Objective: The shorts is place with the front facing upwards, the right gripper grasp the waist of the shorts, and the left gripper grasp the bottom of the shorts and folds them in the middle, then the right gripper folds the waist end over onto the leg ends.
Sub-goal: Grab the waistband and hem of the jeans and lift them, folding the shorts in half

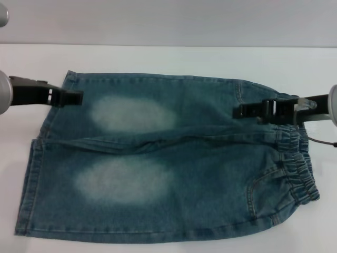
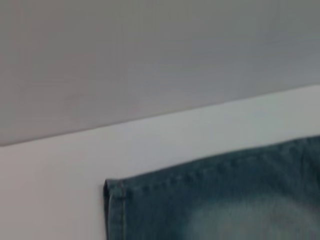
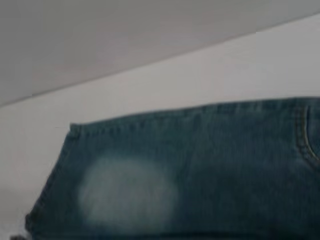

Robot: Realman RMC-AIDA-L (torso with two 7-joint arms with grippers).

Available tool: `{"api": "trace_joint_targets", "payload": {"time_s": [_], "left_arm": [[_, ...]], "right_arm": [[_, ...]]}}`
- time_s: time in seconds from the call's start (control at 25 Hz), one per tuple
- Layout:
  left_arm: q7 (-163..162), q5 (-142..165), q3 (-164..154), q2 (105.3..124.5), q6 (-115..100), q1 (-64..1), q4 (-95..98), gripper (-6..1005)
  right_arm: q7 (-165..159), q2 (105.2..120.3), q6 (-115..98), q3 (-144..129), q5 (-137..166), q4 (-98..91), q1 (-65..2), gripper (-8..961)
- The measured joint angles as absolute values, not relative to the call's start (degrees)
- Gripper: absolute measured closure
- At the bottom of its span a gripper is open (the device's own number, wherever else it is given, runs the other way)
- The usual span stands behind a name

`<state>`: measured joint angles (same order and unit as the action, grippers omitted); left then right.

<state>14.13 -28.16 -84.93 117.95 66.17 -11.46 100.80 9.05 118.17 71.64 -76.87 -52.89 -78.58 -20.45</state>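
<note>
Here, shorts (image 1: pixel 174 174) flat, left gripper (image 1: pixel 79 97) over hem, right gripper (image 1: pixel 238 111) near waistband, grips unclear

Lab-type setup: bare white table (image 1: pixel 168 55), grey wall (image 1: pixel 168 21).

Bright, even light – soft faint shadows – all three views slightly blurred
</note>
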Motion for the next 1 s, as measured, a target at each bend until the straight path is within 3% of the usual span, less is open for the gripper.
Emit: {"api": "trace_joint_targets", "payload": {"time_s": [1.0], "left_arm": [[9.24,-20.48,-83.0,118.02,90.89,-8.19,107.08,165]], "right_arm": [[-5.28,119.15,84.29,-76.66,-30.8,-113.11,-2.26,205]]}}
